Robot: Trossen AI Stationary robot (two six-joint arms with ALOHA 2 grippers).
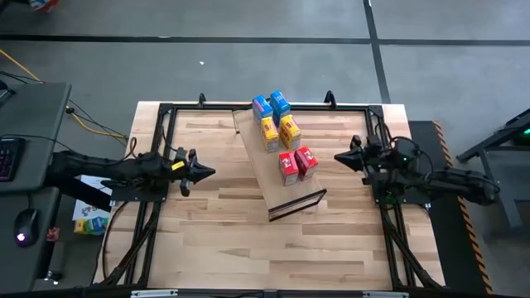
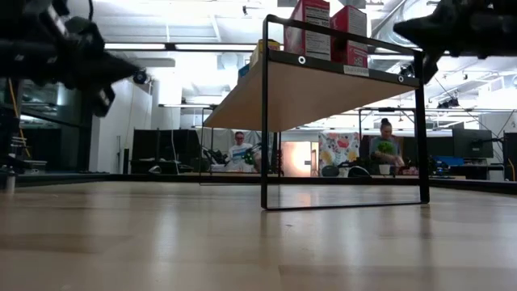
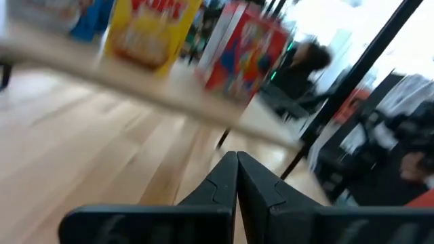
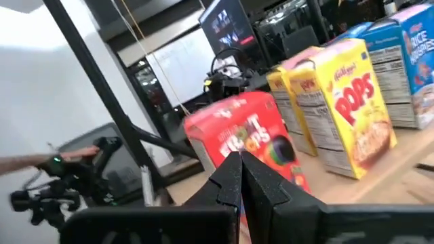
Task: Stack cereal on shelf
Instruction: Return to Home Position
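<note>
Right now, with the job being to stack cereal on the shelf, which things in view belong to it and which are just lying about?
Belongs to the job: blue cereal boxes, yellow cereal boxes, red cereal boxes, shelf, left gripper, right gripper, both shut.
Just lying about: keyboard, mouse, people beyond the table.

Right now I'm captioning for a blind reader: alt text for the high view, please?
Three pairs of cereal stand along the tan shelf: blue boxes farthest from its black lip, yellow boxes mid-board, red boxes nearest it. The left hand and right hand, both shut, flank the shelf without touching it.
</note>
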